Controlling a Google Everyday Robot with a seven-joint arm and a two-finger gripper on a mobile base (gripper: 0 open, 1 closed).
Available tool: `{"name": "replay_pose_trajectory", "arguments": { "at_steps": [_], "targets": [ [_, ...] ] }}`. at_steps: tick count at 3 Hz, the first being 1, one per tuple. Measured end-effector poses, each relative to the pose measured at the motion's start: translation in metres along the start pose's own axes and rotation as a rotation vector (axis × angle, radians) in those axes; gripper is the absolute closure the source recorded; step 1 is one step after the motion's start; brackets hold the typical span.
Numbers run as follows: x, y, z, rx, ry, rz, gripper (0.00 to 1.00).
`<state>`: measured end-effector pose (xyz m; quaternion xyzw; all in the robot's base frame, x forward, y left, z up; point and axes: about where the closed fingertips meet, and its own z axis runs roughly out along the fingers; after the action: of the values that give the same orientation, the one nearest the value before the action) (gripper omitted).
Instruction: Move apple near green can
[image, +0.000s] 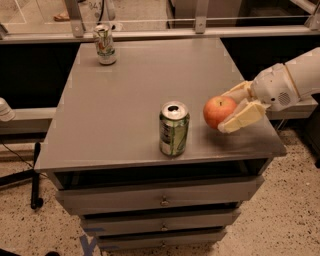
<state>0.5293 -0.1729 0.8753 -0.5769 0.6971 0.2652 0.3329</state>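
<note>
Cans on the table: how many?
2. The green can stands front centre, just left of the apple in the gripper at the right edge; the white-silver can stands back left. None seem hidden.

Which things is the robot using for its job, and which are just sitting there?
For the job: apple, gripped by the gripper, just right of the green can.
Just sitting there: slim can at the back left.
</note>
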Motion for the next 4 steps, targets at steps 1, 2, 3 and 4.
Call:
{"name": "replay_pose_trajectory", "arguments": {
  "at_steps": [1,2,3,4],
  "targets": [
    [-0.009,0.018,0.014,-0.036,0.024,-0.029,1.00],
    [-0.017,0.031,0.027,-0.046,0.094,-0.045,1.00],
    [-0.015,0.027,0.036,-0.057,0.082,-0.042,1.00],
    [-0.006,0.029,0.046,-0.069,0.059,-0.015,1.00]
  ]
}}
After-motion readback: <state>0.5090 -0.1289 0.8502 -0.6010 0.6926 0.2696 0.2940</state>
